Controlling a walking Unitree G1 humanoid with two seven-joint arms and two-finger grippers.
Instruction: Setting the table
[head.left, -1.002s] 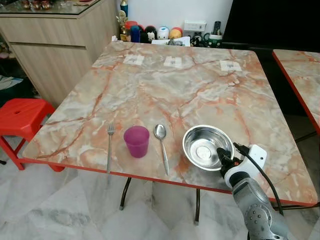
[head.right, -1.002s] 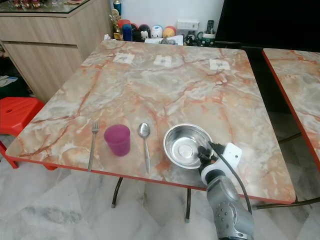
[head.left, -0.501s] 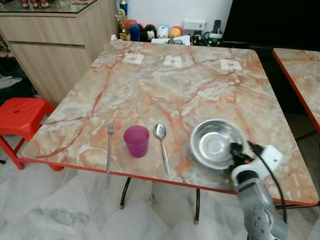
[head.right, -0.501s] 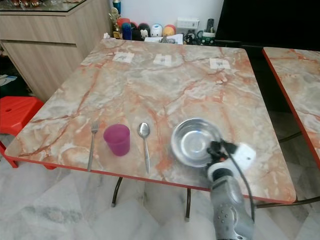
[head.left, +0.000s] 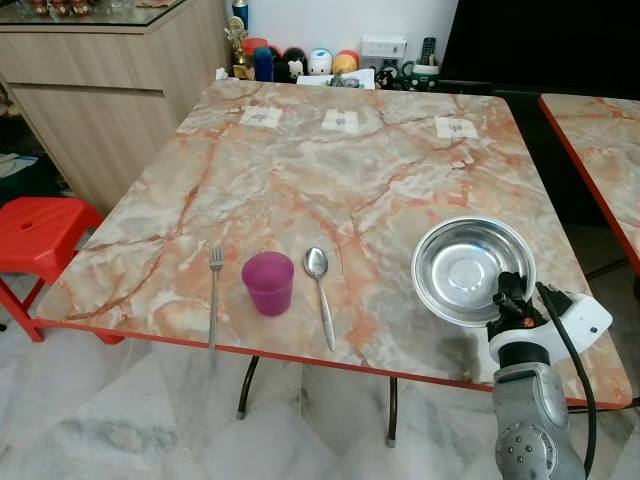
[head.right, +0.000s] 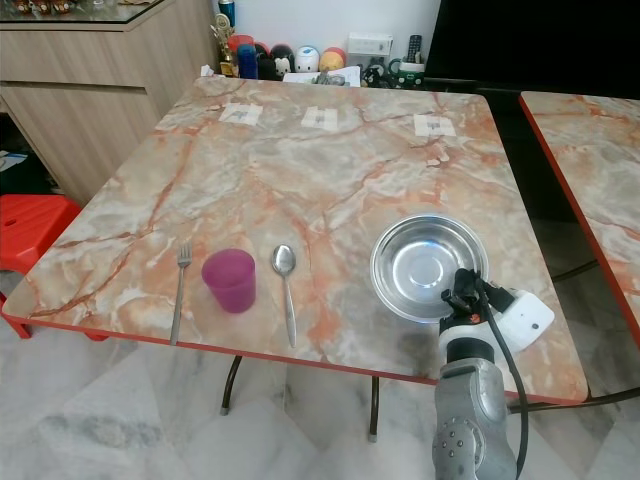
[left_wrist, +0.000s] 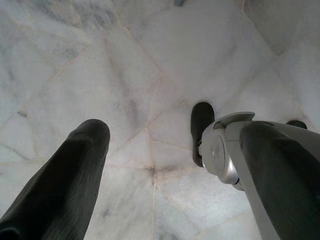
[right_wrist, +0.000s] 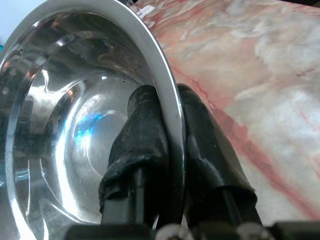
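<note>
A steel bowl (head.left: 470, 268) hangs tilted above the right front of the marble table (head.left: 330, 170). My right gripper (head.left: 511, 297) is shut on the bowl's near rim; in the right wrist view one finger lies inside the bowl (right_wrist: 75, 125) and the other outside. A fork (head.left: 214, 295), a purple cup (head.left: 268, 282) and a spoon (head.left: 320, 295) lie in a row near the table's front edge, left of the bowl. My left gripper (left_wrist: 165, 165) hangs open over the floor, its fingers (left_wrist: 60, 185) wide apart.
A red stool (head.left: 45, 235) stands left of the table. A wooden cabinet (head.left: 110, 90) is at the back left, with small items (head.left: 320, 65) along the far table edge. A second marble table (head.left: 600, 150) stands to the right.
My right gripper has lifted the bowl off the table and carried it to the right. The fork, cup and spoon have stayed put.
</note>
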